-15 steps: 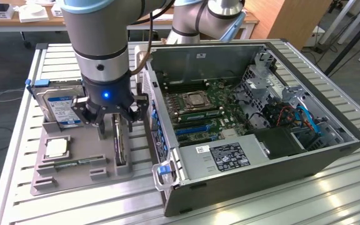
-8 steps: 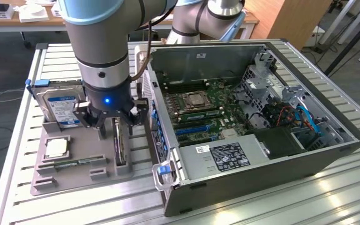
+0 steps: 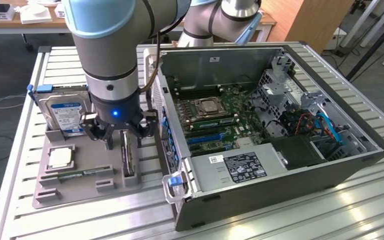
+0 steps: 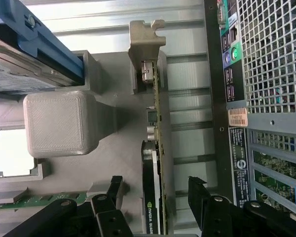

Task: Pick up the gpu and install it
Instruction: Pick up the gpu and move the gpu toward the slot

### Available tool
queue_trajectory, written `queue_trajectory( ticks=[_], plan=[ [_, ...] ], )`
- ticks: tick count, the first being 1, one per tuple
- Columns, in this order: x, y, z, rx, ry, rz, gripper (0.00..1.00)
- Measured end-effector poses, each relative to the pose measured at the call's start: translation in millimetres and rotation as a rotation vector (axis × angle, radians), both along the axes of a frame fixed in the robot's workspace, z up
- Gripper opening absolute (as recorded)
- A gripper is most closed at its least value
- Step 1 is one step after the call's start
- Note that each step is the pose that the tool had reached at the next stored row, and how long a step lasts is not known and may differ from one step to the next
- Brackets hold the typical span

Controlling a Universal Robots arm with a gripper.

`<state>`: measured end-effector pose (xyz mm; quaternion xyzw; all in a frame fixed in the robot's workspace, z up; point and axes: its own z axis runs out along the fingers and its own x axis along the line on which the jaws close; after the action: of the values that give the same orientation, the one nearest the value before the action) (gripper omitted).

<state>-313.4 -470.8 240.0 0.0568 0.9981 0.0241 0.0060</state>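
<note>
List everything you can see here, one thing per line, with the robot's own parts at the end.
gpu: one, dark board with silver end bracket, standing on edge in a slot of the holder
hard drive: one, silver with blue-white label, upright at the holder's far end
processor chip: one, silver, lying flat in the holder
memory stick: one, green, lying in the holder's near part
holder: one, grey, on the table, to the exterior view's left of the computer case
computer case: one, dark grey, side open, green board inside
table: one, silver, slatted metal
arm: one, pale blue and silver, above the holder
fingers: two, black, open, one on each side of the gpu, not touching it
</note>
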Motion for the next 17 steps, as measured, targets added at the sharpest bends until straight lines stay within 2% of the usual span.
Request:
queue_trajectory(
  ticks=[4, 10, 17],
  plan=[
    [0.0, 0.0, -0.2, 0.0000, 0.0001, 0.000, 0.65],
    [0.1, 0.1, -5.5, 0.0000, 0.0000, 0.000, 0.65],
    [0.1, 3.3, -10.7, 0.0000, 0.0001, 0.000, 0.65]
  ],
)
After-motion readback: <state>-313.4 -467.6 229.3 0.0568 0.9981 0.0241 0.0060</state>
